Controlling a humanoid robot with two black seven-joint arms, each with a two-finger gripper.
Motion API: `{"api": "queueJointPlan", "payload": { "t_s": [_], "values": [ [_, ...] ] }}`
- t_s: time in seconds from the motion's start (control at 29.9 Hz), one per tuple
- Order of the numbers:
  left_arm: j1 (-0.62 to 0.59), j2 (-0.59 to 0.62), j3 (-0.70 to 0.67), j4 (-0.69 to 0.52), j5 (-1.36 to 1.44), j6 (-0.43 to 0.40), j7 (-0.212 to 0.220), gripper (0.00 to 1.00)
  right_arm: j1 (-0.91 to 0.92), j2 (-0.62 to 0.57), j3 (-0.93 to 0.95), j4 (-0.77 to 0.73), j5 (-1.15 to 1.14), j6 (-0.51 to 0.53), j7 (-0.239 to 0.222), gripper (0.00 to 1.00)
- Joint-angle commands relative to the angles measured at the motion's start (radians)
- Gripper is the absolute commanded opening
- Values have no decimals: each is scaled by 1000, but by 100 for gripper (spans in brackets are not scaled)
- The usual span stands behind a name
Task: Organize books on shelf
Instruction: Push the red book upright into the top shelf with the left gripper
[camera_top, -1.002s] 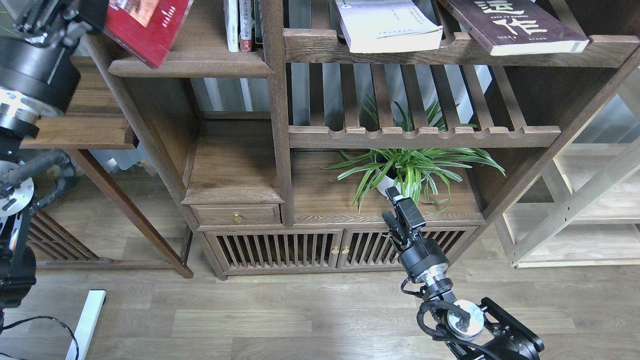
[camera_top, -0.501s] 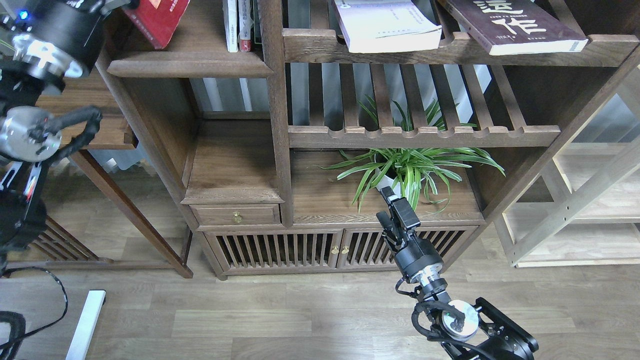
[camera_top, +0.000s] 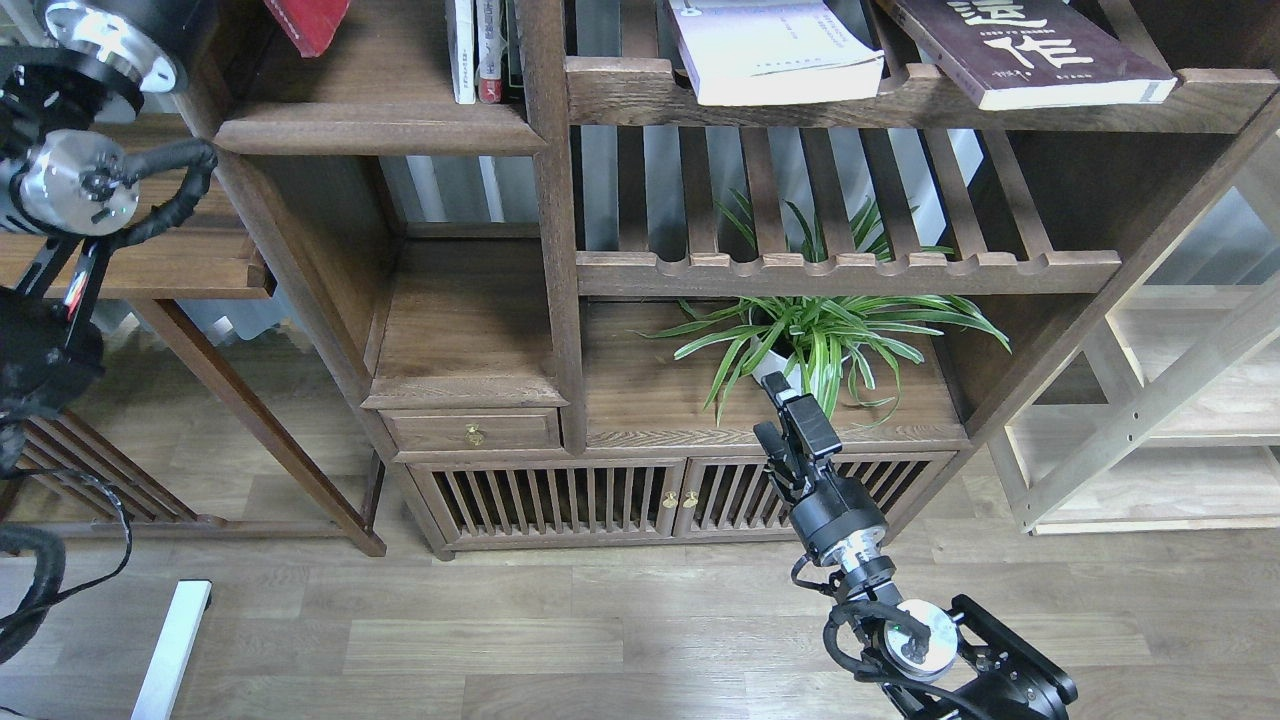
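Note:
The dark walnut shelf (camera_top: 548, 210) fills the head view. Only a lower corner of the red book (camera_top: 305, 18) shows at the top edge, above the upper left board. My left arm (camera_top: 80, 180) rises at the far left, and its gripper is cut off by the top edge. The pale white book (camera_top: 770, 50) and the dark brown book with white characters (camera_top: 1020, 50) lie flat on the top slatted rack. My right gripper (camera_top: 790, 410) hangs empty in front of the cabinet doors, near the plant; its two dark fingers stand apart.
A few thin books (camera_top: 480, 50) stand upright on the upper left board. A potted spider plant (camera_top: 820, 340) sits on the lower board. A small drawer (camera_top: 470, 430) is below. Pale wood shelving (camera_top: 1150, 400) stands at the right, and a brown side table (camera_top: 150, 260) at the left.
My left arm has moved level and carried the red book along, so it is now mostly past the top edge. My right arm shifted slightly down-left, then held still.

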Motion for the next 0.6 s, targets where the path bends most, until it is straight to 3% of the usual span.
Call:
{"api": "queueJointPlan", "payload": {
  "t_s": [0.0,0.13,0.37,0.57],
  "values": [
    [-30,-3,44,54,-32,0,-29,0,-1,7,0,4,0,0,-1,99],
    [-76,-16,81,126,-59,-24,-63,0,-1,9,0,10,0,0,-1,99],
    [-150,-34,127,255,-64,-103,-66,0,2,14,0,13,-6,0,-1,99],
    [-159,-25,188,278,-62,-126,-63,0,2,20,0,28,-20,0,-1,99]
  ]
}}
